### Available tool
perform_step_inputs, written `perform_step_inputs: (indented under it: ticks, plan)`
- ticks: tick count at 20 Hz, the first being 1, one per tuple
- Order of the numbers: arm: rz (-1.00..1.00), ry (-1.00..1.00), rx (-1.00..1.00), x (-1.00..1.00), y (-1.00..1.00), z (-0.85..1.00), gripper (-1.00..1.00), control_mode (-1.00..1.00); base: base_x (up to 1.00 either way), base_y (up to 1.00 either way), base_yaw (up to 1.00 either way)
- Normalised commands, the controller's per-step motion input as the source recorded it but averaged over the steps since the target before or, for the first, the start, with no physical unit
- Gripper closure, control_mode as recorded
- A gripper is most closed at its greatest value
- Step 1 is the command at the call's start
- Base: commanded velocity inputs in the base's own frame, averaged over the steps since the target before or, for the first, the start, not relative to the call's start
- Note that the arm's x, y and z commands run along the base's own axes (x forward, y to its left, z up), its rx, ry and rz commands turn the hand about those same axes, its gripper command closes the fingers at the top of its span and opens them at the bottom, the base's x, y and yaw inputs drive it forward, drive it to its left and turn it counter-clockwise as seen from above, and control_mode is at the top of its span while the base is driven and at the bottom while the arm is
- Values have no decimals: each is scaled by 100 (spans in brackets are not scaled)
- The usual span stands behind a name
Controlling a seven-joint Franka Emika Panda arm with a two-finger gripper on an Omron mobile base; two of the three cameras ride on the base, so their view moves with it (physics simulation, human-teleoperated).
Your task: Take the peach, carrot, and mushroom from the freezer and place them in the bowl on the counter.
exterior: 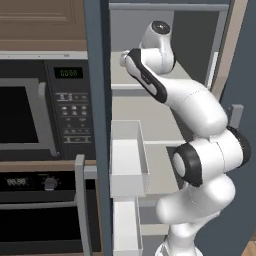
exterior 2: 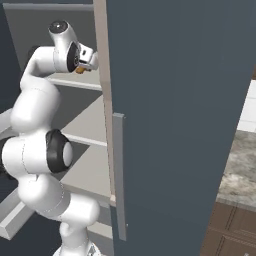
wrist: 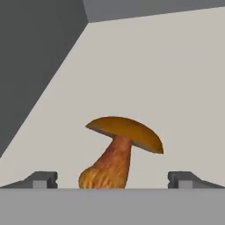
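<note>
Hand view: mushroom (wrist: pixel 121 151) is seen standing on a pale grey shelf (wrist: pixel 176 79) inside the freezer, stem down and leaning, brown cap tilted toward the right of the pic. Gripper (wrist: pixel 113 179) is held wide open, w/ the two dark fingertips (wrist: pixel 41 179) set either side of the stem base; nothing is gripped, and a gap is visible between each tip and the stem. A dark side wall is seen at upper left of that view, w/ the back wall at the top.

Left base view: freezer (exterior: pixel 97 100) is shown w/ its door swung open, white door bins (exterior: pixel 127 160) stacked on the inner side. Arm is reached up into an upper shelf; gripper end is hidden behind the wrist there. A black microwave (exterior: pixel 45 107) and oven (exterior: pixel 40 210) are built in to the left of the freezer.

Right base view: hand is seen at the upper shelf level, just beside the freezer's edge, and a small orange-brown bit of the mushroom (exterior 2: pixel 80 70) is visible under it. Long grey handle (exterior 2: pixel 119 175) is mounted on the blue-grey door. Marbled worktop (exterior 2: pixel 242 170) over brown drawers (exterior 2: pixel 232 232) is seen at far right, well apart from the arm.
</note>
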Motion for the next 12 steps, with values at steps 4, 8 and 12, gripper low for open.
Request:
perform_step_inputs:
  ticks: [4,8,12]
  plan:
    - [-4,6,-6,53,16,-35,-100,-100,0,0,0]
    - [-4,2,-6,49,10,-35,100,-100,0,0,0]
    - [-2,0,-3,32,3,-16,100,-100,0,0,0]
